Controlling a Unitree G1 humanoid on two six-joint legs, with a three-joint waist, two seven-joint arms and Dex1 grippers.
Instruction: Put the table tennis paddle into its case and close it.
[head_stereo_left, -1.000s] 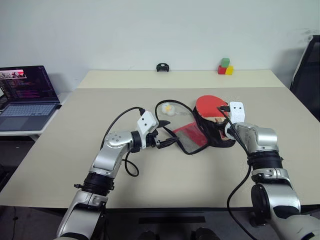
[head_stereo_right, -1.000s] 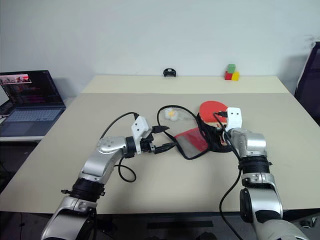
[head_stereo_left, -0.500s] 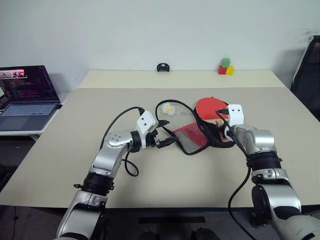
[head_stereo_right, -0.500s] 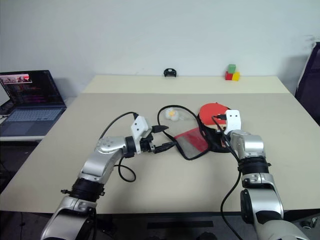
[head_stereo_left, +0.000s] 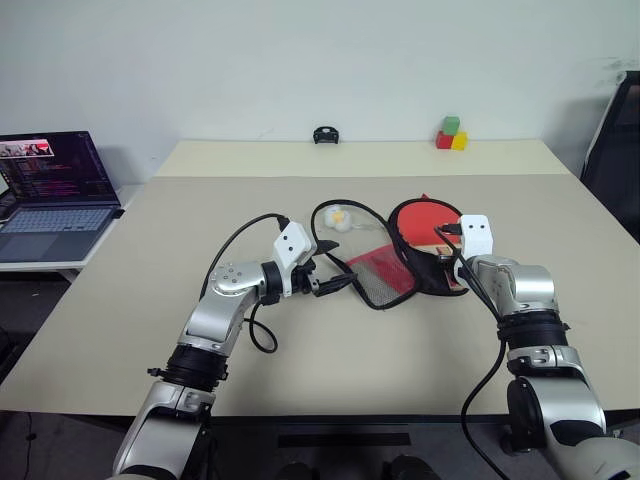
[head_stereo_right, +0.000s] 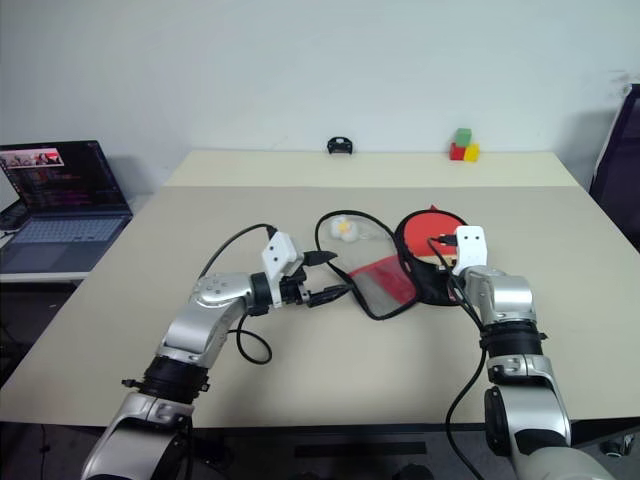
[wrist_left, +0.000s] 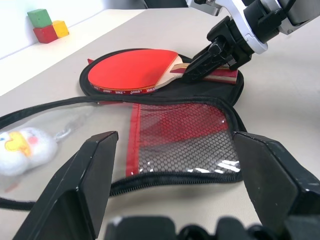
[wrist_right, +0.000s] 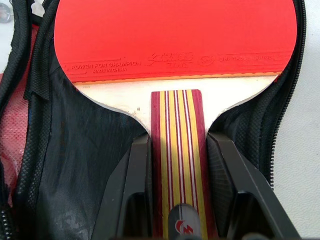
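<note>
Right end effector (wrist_right: 176, 200) clamps the paddle (wrist_left: 132, 70) handle, seating it in the case (wrist_left: 200, 145); left end effector (wrist_left: 175, 175), spread wide, waits beside the flap.

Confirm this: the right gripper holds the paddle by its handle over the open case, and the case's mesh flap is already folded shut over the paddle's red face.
Wrong on the flap. In the left wrist view the mesh flap lies spread open on the table, beside the paddle, whose red face is uncovered. The rest stands: the right gripper grips the handle, with the paddle over the open case.
</note>
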